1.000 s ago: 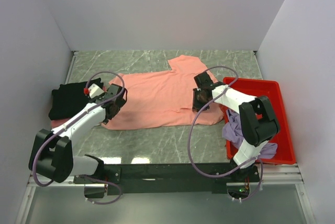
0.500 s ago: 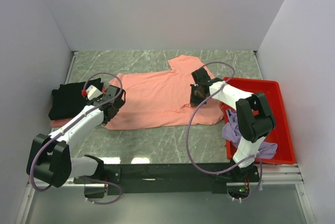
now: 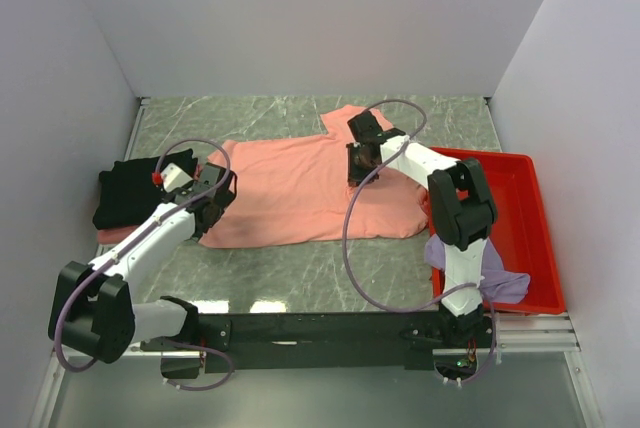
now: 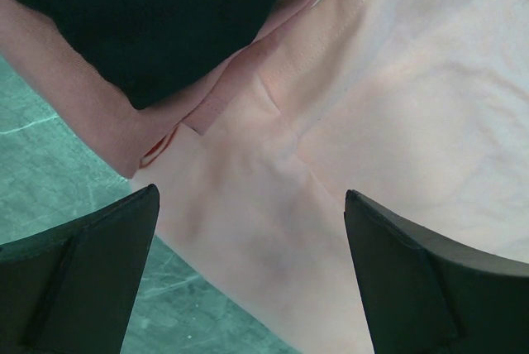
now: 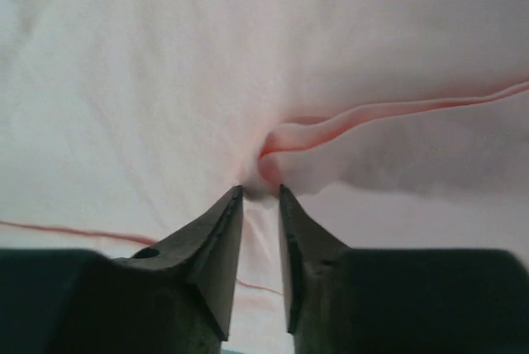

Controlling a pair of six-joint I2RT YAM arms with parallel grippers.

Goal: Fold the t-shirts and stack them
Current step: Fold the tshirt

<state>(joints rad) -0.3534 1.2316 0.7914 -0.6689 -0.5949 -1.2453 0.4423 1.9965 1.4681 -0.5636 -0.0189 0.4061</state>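
Note:
The salmon-pink t-shirt (image 3: 290, 188) lies spread across the middle of the table. My right gripper (image 3: 357, 170) is over its right half, shut on a pinched fold of the salmon cloth (image 5: 273, 143); the right wrist view shows the jaws (image 5: 260, 191) nearly closed on that fold. My left gripper (image 3: 215, 198) is open just above the shirt's left edge (image 4: 273, 205), with nothing between its fingers (image 4: 91, 263). A folded black t-shirt (image 3: 125, 193) lies at the left on a pink one (image 3: 110, 235); both also show in the left wrist view (image 4: 149, 15). A lavender t-shirt (image 3: 455, 253) sits in the tray.
The red plastic tray (image 3: 520, 218) stands at the right edge of the table, close to the right arm. White walls close in the left, back and right sides. The marble tabletop (image 3: 230, 118) shows behind and in front of the shirt.
My right gripper has moved left and toward the back over the salmon shirt, still holding the pinched cloth. The left gripper has shifted only slightly.

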